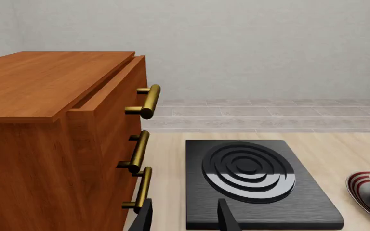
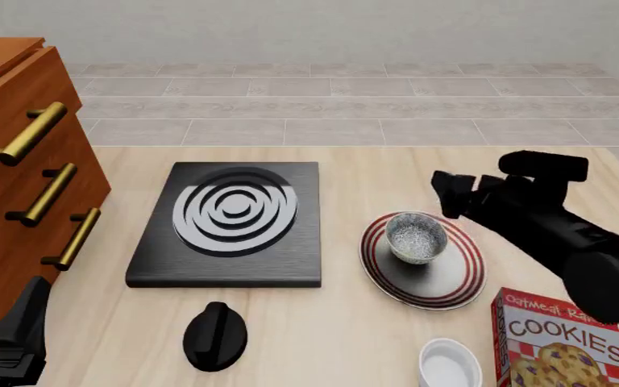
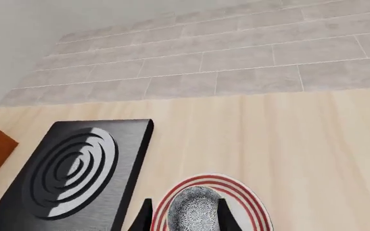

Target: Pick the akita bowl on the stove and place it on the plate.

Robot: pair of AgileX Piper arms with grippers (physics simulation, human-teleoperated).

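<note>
Speckled grey, the akita bowl (image 2: 415, 238) sits upright on the plate (image 2: 454, 284), a little toward its far left side. The stove (image 2: 223, 258) on the left has nothing on it. So I think the job is almost done; only pulling away is left.

My right gripper (image 2: 451, 193) hangs just past the far right edge of the plate. Its fingers (image 3: 140, 219) stand open on both sides of the bowl in the wrist view, holding nothing. My left gripper (image 1: 185, 219) rests by the near left corner, open too, beside the wooden drawers (image 2: 9, 161).

Bare table lies far and right. Near me on the right stand a cookie box (image 2: 557, 343) and a white bowl (image 2: 447, 364), so I would stay clear of those.
</note>
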